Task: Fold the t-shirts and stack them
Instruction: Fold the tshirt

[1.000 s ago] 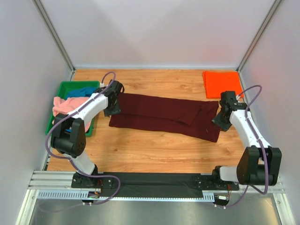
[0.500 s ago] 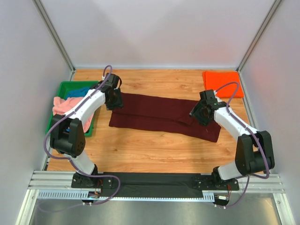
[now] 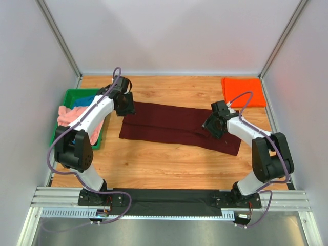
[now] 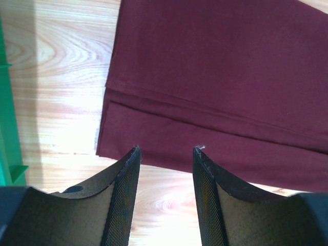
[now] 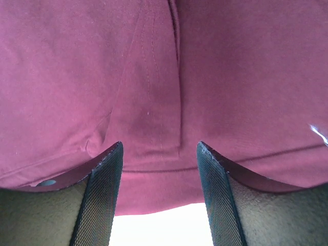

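My left jaws and right jaws hung open, empty, above either end of the long dark maroon cloth t-shirt (image 3: 174,125), folded mid-way across the wooden table (image 3: 154,164). Catching only the top layer risked dragging that fold apart.

Pale grey walls (image 3: 169,36) enclose a wood-grain table (image 3: 164,164) on three sides, evenly lit; aluminium rail (image 3: 51,197) along its near edge

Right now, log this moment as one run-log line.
left gripper: open, over maroon t-shirt left end | right gripper: open, over its right part | orange t-shirt: folded, far right
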{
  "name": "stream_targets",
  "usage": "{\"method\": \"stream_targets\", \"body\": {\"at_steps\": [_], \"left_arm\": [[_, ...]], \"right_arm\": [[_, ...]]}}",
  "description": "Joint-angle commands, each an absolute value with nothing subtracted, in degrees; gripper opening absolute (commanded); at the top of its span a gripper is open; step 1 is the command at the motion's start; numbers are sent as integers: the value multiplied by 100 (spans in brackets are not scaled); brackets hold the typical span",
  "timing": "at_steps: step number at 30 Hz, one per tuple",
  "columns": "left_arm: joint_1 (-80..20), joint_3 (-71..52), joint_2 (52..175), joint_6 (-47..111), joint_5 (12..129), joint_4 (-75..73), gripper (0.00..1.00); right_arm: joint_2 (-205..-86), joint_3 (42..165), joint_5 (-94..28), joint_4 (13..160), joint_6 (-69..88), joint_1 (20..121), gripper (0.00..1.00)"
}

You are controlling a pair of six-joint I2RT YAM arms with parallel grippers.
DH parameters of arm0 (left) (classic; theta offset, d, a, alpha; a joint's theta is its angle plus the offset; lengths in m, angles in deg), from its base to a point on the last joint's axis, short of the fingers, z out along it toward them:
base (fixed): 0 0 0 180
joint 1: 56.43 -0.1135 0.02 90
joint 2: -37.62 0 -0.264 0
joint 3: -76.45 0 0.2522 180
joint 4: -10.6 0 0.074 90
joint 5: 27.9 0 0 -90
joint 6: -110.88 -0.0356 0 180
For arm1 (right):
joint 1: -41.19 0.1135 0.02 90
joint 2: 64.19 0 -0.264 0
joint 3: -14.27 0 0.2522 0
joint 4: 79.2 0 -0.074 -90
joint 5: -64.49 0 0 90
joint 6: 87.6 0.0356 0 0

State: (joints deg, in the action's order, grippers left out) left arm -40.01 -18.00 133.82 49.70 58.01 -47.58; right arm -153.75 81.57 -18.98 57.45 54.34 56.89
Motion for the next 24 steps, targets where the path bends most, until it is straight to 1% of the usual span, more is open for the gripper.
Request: {"method": "stream_targets", "body": {"at_steps": [1, 7, 17, 22, 24], "left_arm": [[-4088, -2046, 13272, 4804, 5771, -4842, 52], [-4140, -2107, 13263, 4743, 5657, -4939, 52], [-4184, -2186, 13289, 4743, 5551, -5053, 50], [-4193, -2178, 13298, 4769, 5543, -5062, 50], [-4193, -2160, 13280, 4795, 5525, -5053, 50]], "right_arm": [[-15551, 8085, -1830, 6286, 5627, 5718, 61], [-15586, 7936, -1891, 6690, 5645, 5718, 60], [-15569, 7848, -2005, 7253, 5838, 5710, 56], [-15709, 8049, -2164, 7674, 5812, 5718, 53], [-15788, 8390, -2190, 7807, 5655, 5718, 52]]}}
